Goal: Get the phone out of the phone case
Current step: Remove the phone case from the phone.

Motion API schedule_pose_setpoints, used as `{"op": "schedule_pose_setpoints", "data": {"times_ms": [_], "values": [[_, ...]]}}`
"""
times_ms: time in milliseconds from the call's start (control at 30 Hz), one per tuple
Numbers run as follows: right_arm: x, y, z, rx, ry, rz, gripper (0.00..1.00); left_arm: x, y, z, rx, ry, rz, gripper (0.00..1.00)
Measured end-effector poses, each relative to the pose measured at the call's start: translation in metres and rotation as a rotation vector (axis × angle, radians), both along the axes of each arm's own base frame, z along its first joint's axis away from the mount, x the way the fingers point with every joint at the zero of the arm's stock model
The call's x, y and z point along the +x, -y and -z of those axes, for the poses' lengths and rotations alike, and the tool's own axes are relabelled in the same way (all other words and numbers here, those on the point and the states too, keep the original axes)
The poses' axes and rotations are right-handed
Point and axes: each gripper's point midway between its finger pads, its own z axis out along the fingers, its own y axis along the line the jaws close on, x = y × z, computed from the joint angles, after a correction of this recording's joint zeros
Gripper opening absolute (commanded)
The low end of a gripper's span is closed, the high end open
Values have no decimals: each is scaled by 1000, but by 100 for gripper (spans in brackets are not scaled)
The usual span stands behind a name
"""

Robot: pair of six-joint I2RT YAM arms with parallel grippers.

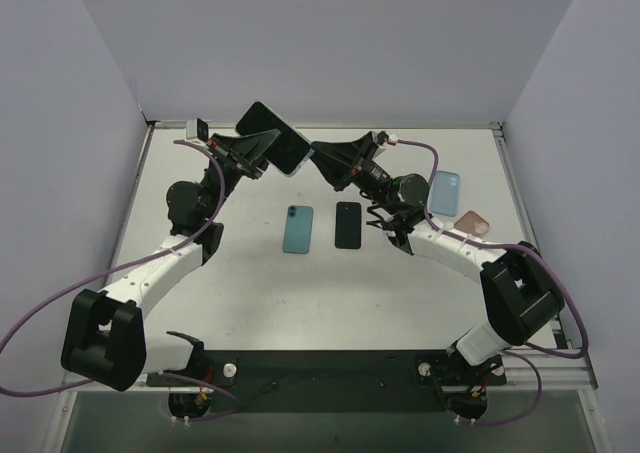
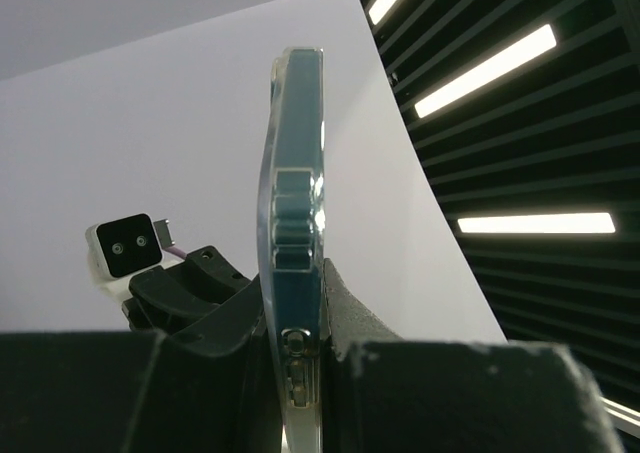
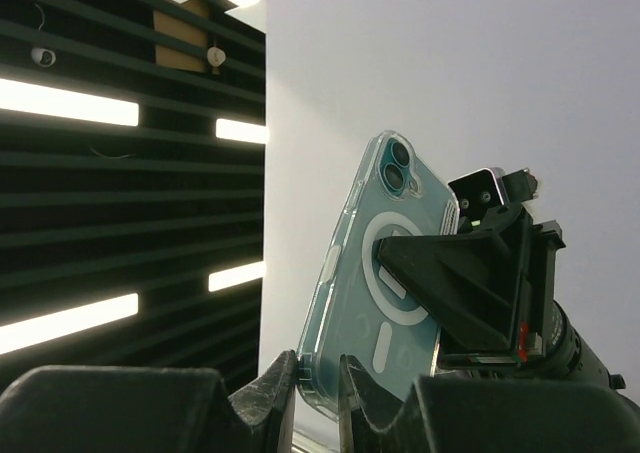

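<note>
The tabletop (image 1: 250,293) lies under both my arms. My left arm (image 1: 150,268) rises from its base at 7 o'clock and reaches toward 12, elbow bent out to 9. My right arm (image 1: 455,248) rises from 5 o'clock, elbow out at 3, forearm running toward 10.

My two wrists meet in the air over the far middle of the tabletop. My left end effector (image 1: 262,145) is clenched across the phone (image 1: 273,136), one finger on the screen and one on the back. The phone is lifted off the tabletop, tilted, and sits inside its clear case (image 3: 385,283). My right end effector (image 1: 325,161) comes in from 4 o'clock and is pinched on the case's lower edge.

On the tabletop below lie a teal phone (image 1: 298,229) and, just beside it at 3 o'clock, a black phone (image 1: 348,224). Farther toward 3 lie a blue case (image 1: 444,192) and a pink case (image 1: 473,222).
</note>
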Motion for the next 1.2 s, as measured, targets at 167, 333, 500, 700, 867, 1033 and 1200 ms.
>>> {"op": "schedule_pose_setpoints", "data": {"times_ms": [167, 333, 500, 700, 867, 1033, 1200], "values": [[-2, -2, -11, 45, 11, 1, 0, -3, -2, -16, -15, 32, -7, 0], [-2, -2, -18, 79, 13, 3, 0, -6, -4, -26, -25, 49, -9, 0], [-2, -4, -19, 88, 15, -4, 0, -7, -6, -29, -28, 46, -16, 0], [-12, -4, -22, 41, 86, 15, 0, -13, -5, -32, -27, 48, 2, 0], [-18, -7, -33, -182, 196, 123, 0, -24, -10, -44, -47, 80, 9, 0], [-24, -13, -37, -364, 285, 187, 0, -33, -12, -55, -68, 112, 22, 0], [-16, -15, -31, -475, 316, 229, 0, -28, -12, -51, -60, 92, 7, 0]]}}
